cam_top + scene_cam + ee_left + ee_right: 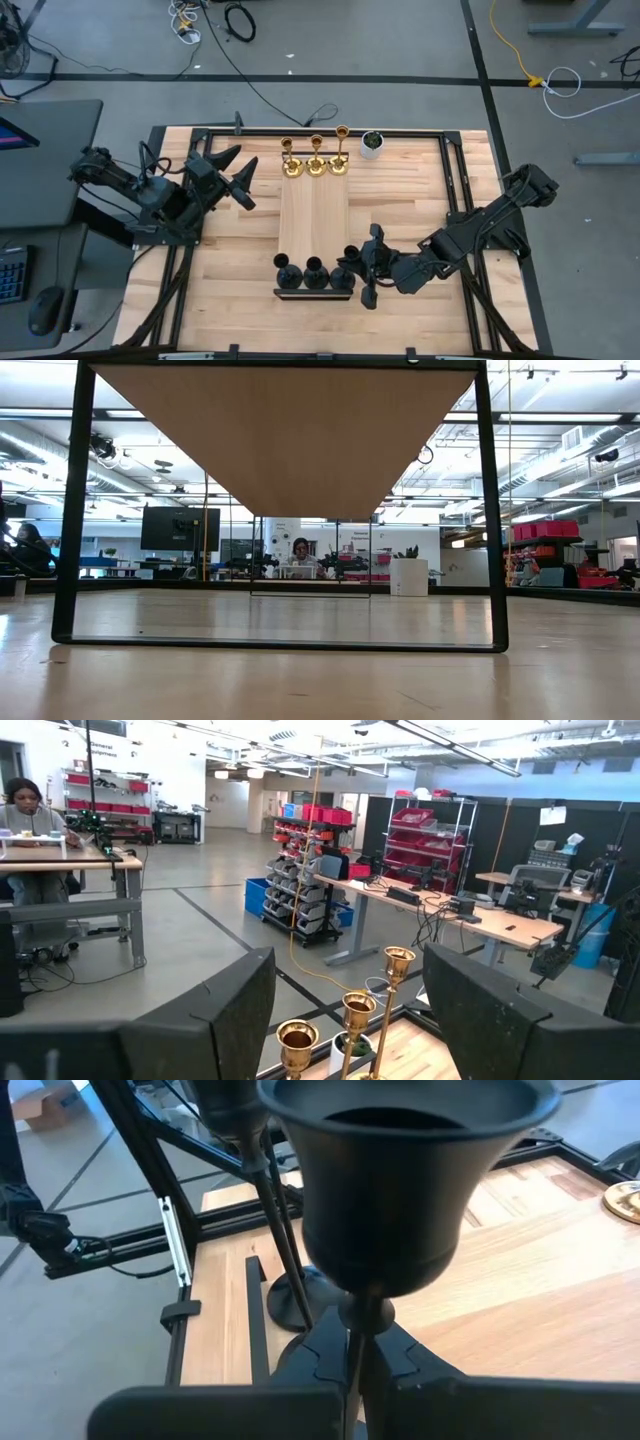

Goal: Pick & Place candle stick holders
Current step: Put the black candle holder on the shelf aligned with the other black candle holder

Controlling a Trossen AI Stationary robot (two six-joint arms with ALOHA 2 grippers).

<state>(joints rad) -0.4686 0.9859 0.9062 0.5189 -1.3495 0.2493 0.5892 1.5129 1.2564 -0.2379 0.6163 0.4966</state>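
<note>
- On the table (420,190), a lighter centre board (313,225) serves as the landmark: three gold holders (315,160) stand in a row at its far end, three black holders (313,270) in a row at its near end, along a dark bar (313,294).
- Right gripper (362,268) sits at the near right corner of the board, beside the rightmost black holder (400,1190). In the right wrist view the thin stem runs down between the fingers, which look pressed onto it; judged a grip high on the stem, just under the cup.
- That holder stands upright; whether its base is on the table cannot be told.
- Left gripper (238,175) waits off the board's far left corner, fingers (215,1020) spread, aimed at the gold row.
- A white pot (371,145) stands just right of the gold row, not part of the task.
- Judgement: a thin stem may pivot in the pinch if moved fast.
</note>
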